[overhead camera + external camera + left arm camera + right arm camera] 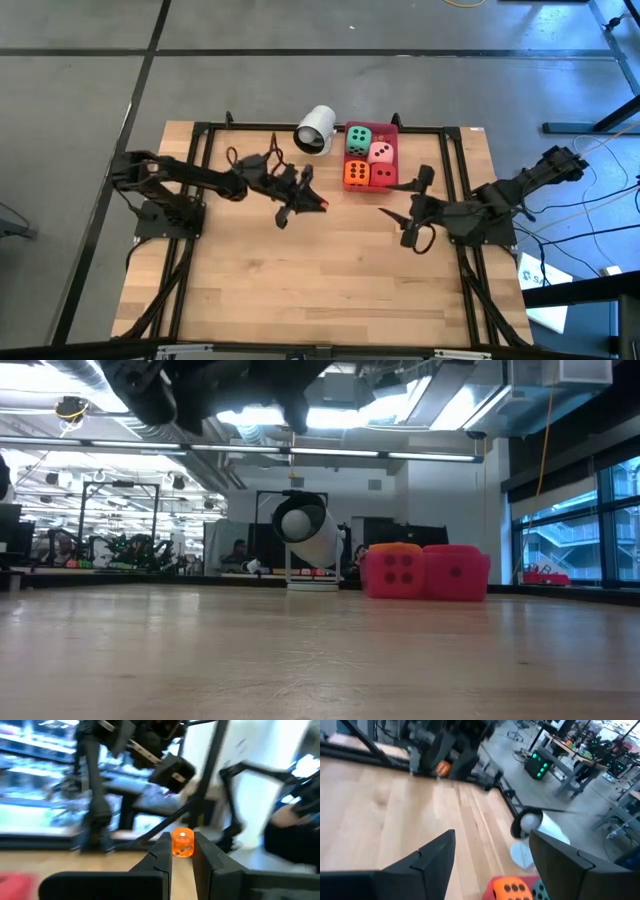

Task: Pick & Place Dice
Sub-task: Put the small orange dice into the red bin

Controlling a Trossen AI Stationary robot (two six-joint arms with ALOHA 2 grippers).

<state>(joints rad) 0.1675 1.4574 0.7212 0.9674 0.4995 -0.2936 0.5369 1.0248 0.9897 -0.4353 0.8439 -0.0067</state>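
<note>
Wooden table (300, 300) lies bare up front. Mid-table, left gripper (305, 205) pinches a small orange die. Right gripper (408, 200) hovers beside the red tray (392, 130), fingers spread wide, empty. Four dice (356, 175) sit packed inside. White lamp stands beyond.

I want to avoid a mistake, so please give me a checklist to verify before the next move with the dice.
1. Right gripper open: ok.
2. Right gripper empty: ok.
3. Four dice sitting on the red tray: ok.
4. Left gripper shut on a small orange object: ok.
5. White lamp upright: ok, it stands on its base.
6. What the small orange object is: a die.
</note>
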